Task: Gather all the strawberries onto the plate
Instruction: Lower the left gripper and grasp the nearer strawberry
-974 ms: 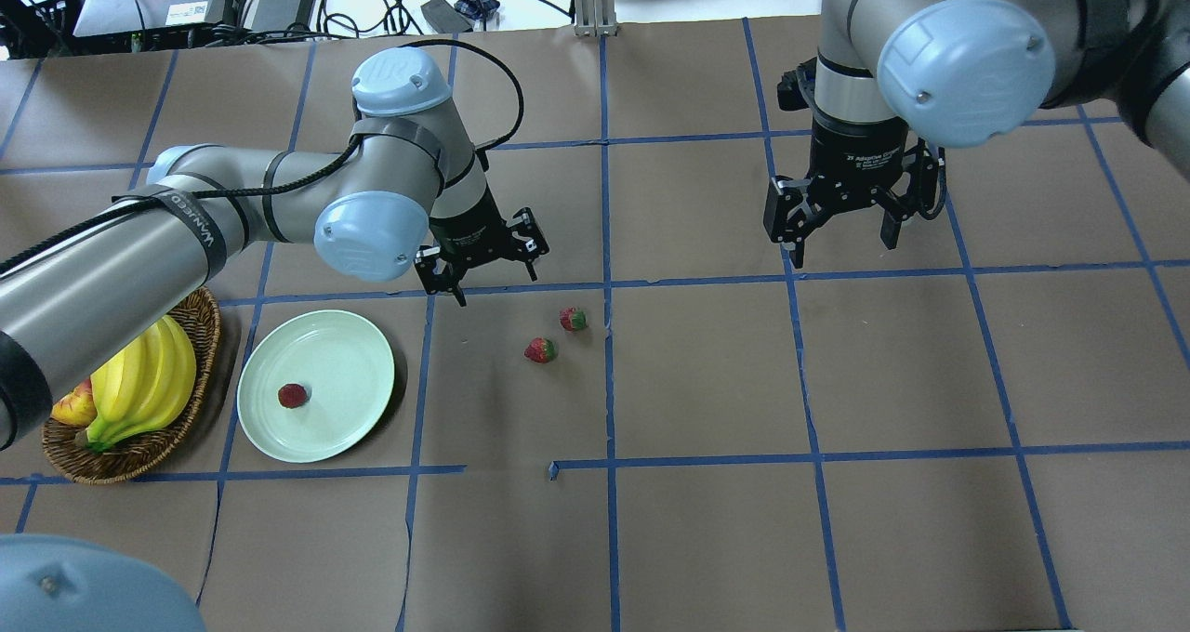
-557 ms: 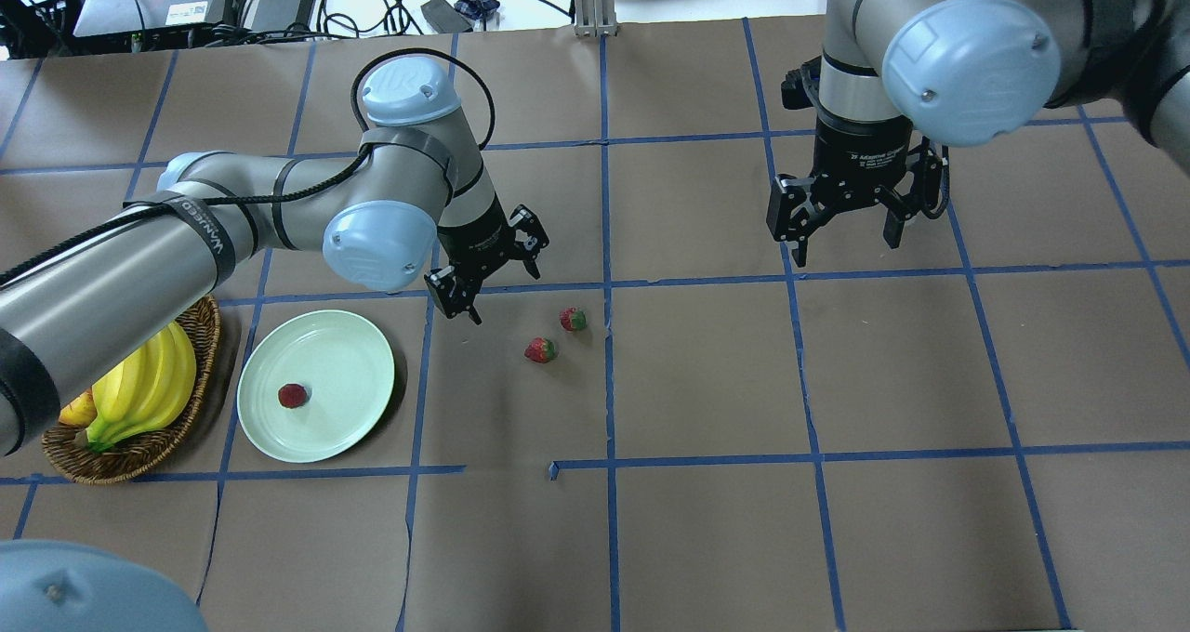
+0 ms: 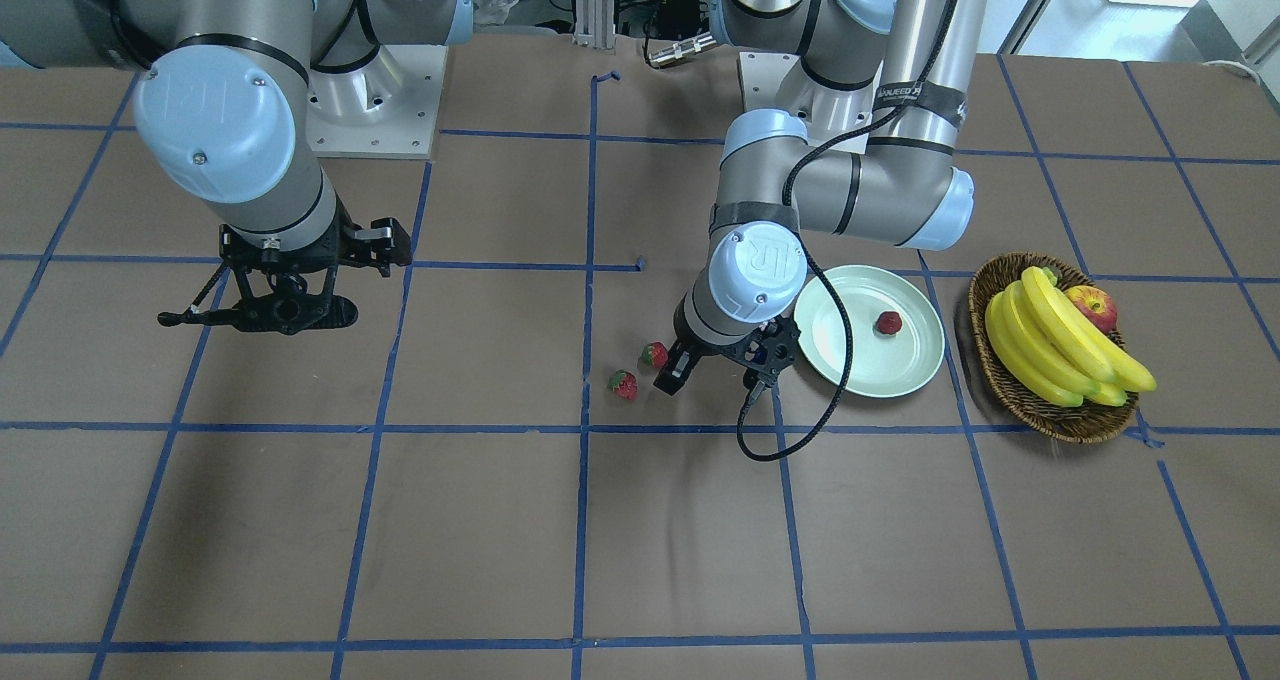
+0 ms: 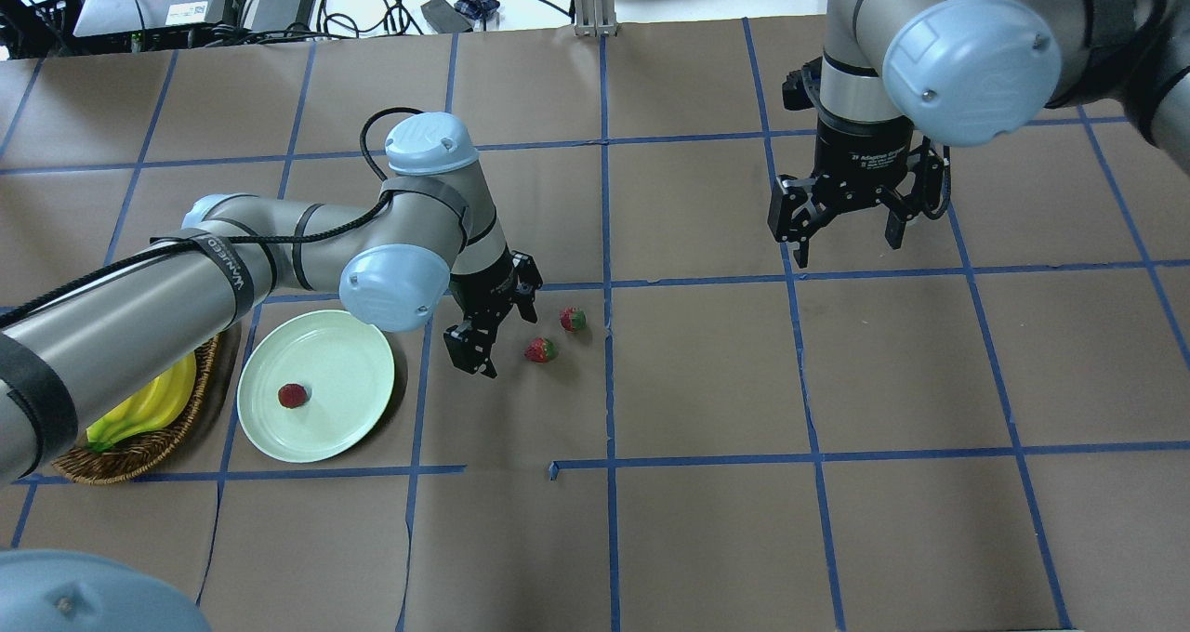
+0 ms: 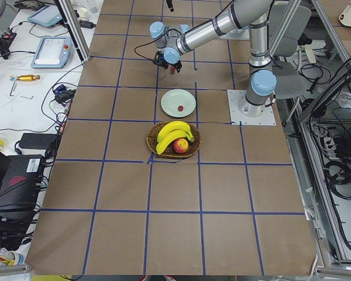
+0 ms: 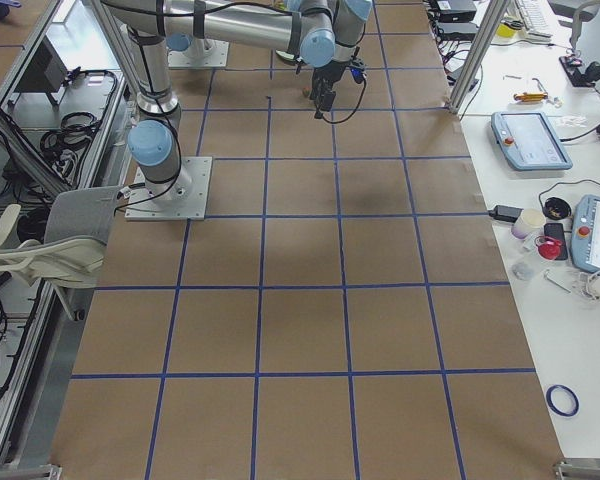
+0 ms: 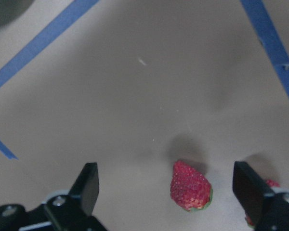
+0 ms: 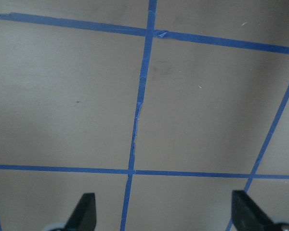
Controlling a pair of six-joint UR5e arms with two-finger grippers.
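Left gripper (image 4: 504, 339): dropped in from beyond the blue line (image 4: 576, 285) since a second ago, jaws wide, lining up to straddle a berry.
Plate (image 4: 349, 353): pale green, one strawberry (image 4: 293, 395) already home.
Loose strawberries (image 4: 540, 349): two on the paper, red, pitted, green-capped; nearer one low and right of centre in the wrist view.
Right gripper (image 4: 844, 246): far off, spread, empty.
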